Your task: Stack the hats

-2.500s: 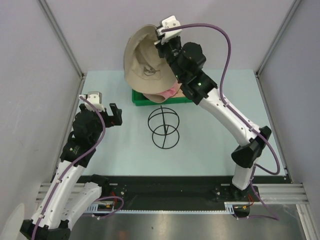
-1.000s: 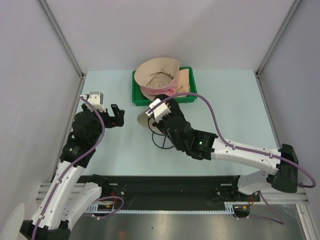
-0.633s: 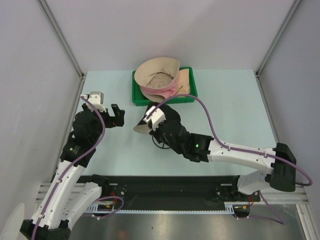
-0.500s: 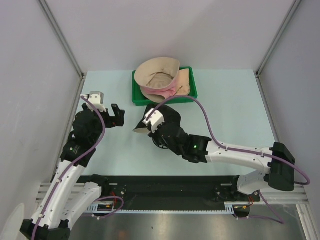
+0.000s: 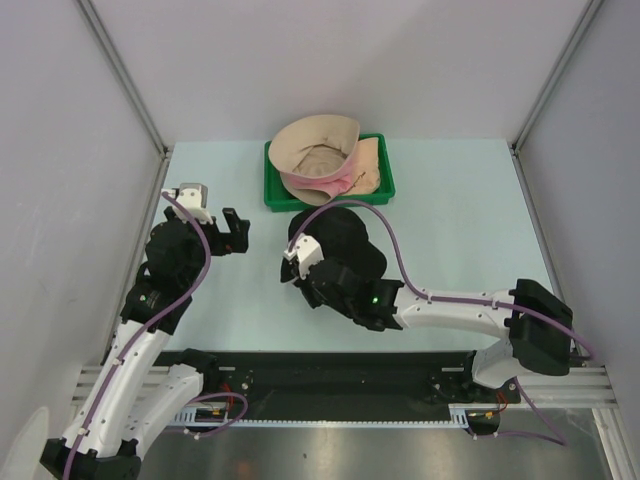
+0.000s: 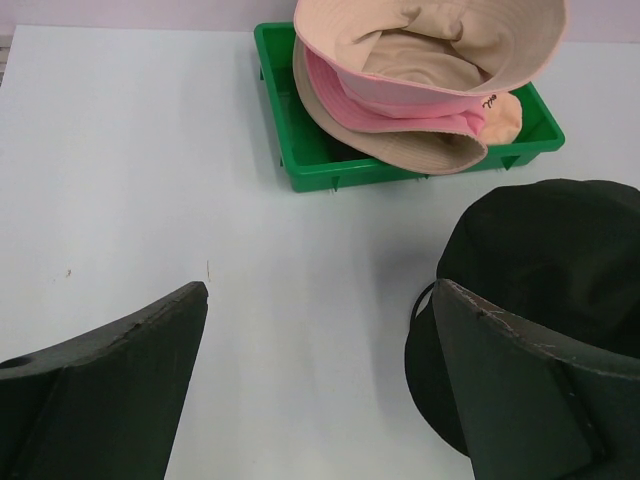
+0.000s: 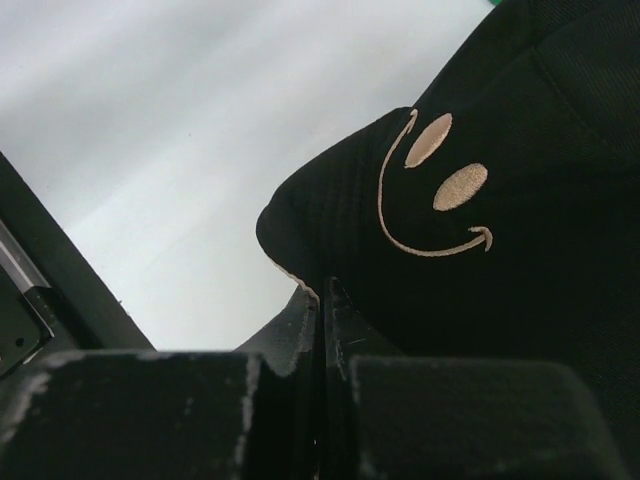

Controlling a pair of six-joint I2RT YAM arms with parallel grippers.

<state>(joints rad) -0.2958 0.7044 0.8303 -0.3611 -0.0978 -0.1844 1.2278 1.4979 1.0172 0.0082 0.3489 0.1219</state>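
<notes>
A black hat (image 5: pixel 338 232) with a beige smiley mark (image 7: pixel 440 190) lies draped over the wire stand in the middle of the table. My right gripper (image 5: pixel 295 270) is at its near-left side, shut on the hat's brim (image 7: pixel 322 295). A beige hat (image 5: pixel 312 145) sits brim-up on a pink hat (image 5: pixel 335 183) in the green tray (image 5: pixel 274 197). Both also show in the left wrist view, beige (image 6: pixel 430 40) over pink (image 6: pixel 390 95). My left gripper (image 5: pixel 232 232) is open and empty, left of the black hat (image 6: pixel 545 255).
The wire stand is almost hidden under the black hat; one thin loop (image 6: pixel 418 300) shows at its left edge. The tray (image 6: pixel 300 160) stands at the back centre. Grey walls close in the table on the left, right and back.
My right gripper was high over the tray at a beige hat, then came down by the stand. Over the last second it moved left and nearer, and the black hat now covers the stand.
</notes>
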